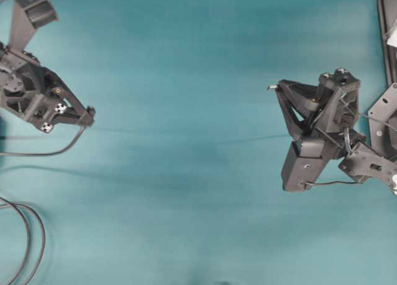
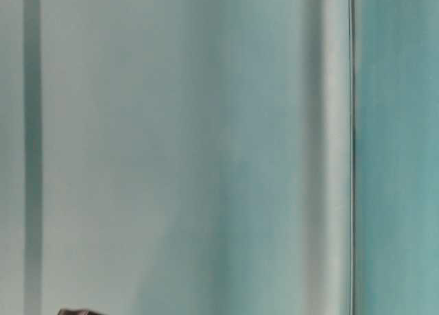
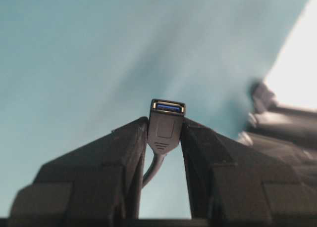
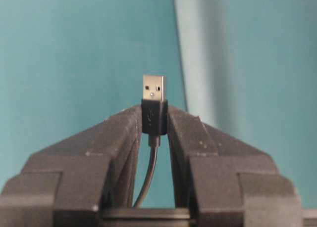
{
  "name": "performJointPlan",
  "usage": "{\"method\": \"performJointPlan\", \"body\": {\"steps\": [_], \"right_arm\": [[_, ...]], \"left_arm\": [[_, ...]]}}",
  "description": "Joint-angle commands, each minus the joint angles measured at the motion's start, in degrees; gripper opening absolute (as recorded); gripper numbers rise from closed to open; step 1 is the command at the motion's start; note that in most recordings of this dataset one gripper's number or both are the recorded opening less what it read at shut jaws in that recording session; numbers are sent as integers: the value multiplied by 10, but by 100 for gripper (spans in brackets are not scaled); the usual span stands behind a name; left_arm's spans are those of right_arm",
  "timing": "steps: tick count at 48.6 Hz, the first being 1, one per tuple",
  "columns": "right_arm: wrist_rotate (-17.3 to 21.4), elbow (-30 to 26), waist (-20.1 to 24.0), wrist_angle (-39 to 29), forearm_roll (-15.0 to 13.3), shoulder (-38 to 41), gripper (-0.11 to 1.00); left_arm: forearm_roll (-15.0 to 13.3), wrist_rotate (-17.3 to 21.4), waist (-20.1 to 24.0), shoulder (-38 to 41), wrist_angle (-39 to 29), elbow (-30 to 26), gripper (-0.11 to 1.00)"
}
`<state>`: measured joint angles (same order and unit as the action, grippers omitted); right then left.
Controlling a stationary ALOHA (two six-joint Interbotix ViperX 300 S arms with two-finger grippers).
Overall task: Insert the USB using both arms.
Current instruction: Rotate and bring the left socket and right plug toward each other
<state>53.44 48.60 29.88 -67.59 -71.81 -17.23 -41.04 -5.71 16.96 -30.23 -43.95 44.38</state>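
Both pickups are complete; mating is outstanding. In the overhead view the two arms stand well apart across the teal table (image 1: pixel 186 192), the left gripper (image 1: pixel 90 116) at the left edge and the right gripper (image 1: pixel 274 87) right of centre, both lifted clear. The left gripper is clamped narrowly on the black socket (image 3: pixel 167 126), its blue-lined opening facing outward. The right gripper pinches the USB (image 4: pixel 153 104) by its black body, metal tip protruding. Remaining, by my assessment: close the gap, align, insert.
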Motion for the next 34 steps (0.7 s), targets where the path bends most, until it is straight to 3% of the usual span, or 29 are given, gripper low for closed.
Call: {"method": "performJointPlan", "body": {"steps": [1, 7, 12, 17, 21, 34], "right_arm": [[1, -4, 2, 1, -9, -4, 20], [3, 8, 2, 1, -25, -2, 20], [3, 20, 1, 1, -50, 0, 20], [3, 33, 1, 1, -76, 6, 20], [1, 39, 0, 2, -91, 11, 20], [-26, 47, -4, 56, -104, 18, 20]], "left_arm": [[-112, 94, 40, 15, -10, -4, 26], [-265, 240, 92, 51, -47, 15, 26], [-383, 346, 122, 106, -120, 28, 26], [-450, 422, 130, 176, -196, 18, 26], [-472, 465, 130, 231, -242, -8, 26], [-472, 533, 123, 358, -330, -133, 26]]}}
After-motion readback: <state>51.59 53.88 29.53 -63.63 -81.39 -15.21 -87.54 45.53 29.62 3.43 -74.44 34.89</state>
